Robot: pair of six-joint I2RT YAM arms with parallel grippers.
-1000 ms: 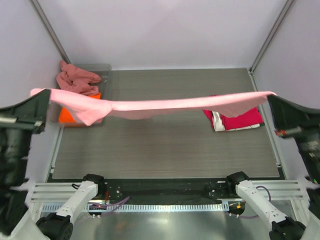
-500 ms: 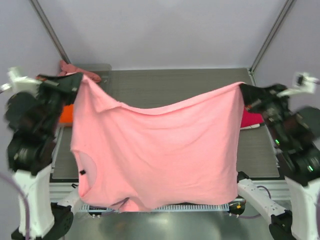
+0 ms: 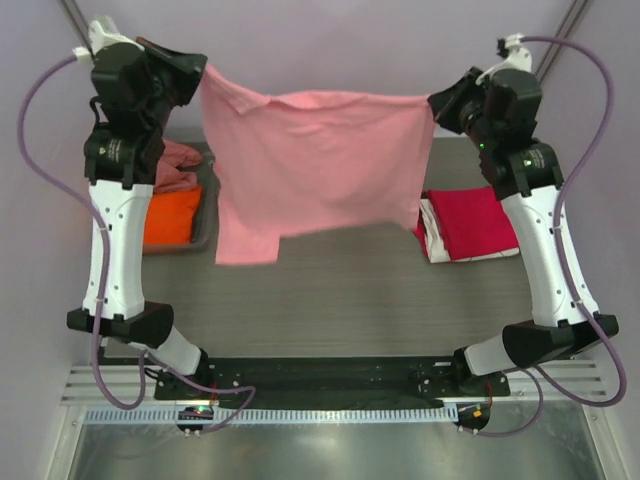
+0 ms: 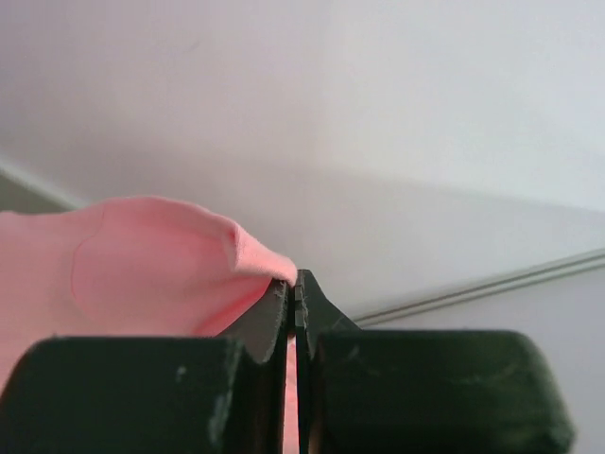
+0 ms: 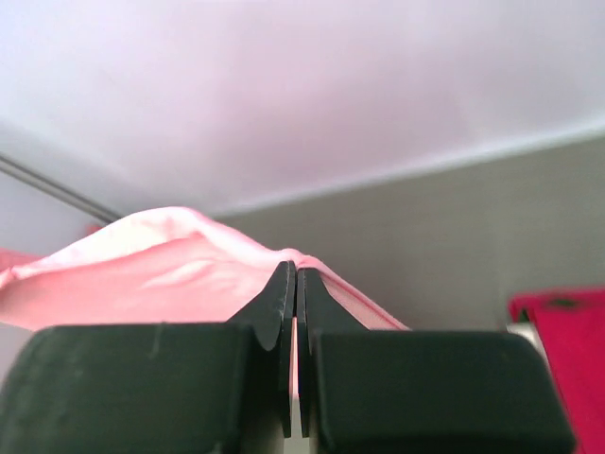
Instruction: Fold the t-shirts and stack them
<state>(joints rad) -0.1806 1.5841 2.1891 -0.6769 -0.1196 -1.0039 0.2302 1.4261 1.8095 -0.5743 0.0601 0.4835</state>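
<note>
Hanging spread between both grippers, the light pink t-shirt (image 3: pixel 315 170) shows to the overhead camera as a broad sheet over the far half of the table (image 3: pixel 350 300); its top edge is pulled nearly straight and one sleeve dangles at the lower left; whether the hem touches the tabletop cannot be told. Half a second ago the same shirt hung nearer the arm bases and hid the near edge, and a second ago it was only a thin band stretched across; now both arms stand tall and the cloth sits further back. The left gripper (image 3: pixel 203 70) is clenched on the top left corner, pink cloth pinched between its closed jaws in the wrist view (image 4: pixel 295 298); the right gripper (image 3: pixel 432 100) grips the top right corner likewise (image 5: pixel 295 279). Just right of the sheet lies a folded crimson red t-shirt (image 3: pixel 480 220) on a white t-shirt (image 3: pixel 432 242); at the left, a grey tray (image 3: pixel 208 215) holds an orange t-shirt (image 3: pixel 172 215) and a dusty rose t-shirt (image 3: pixel 180 160).
</note>
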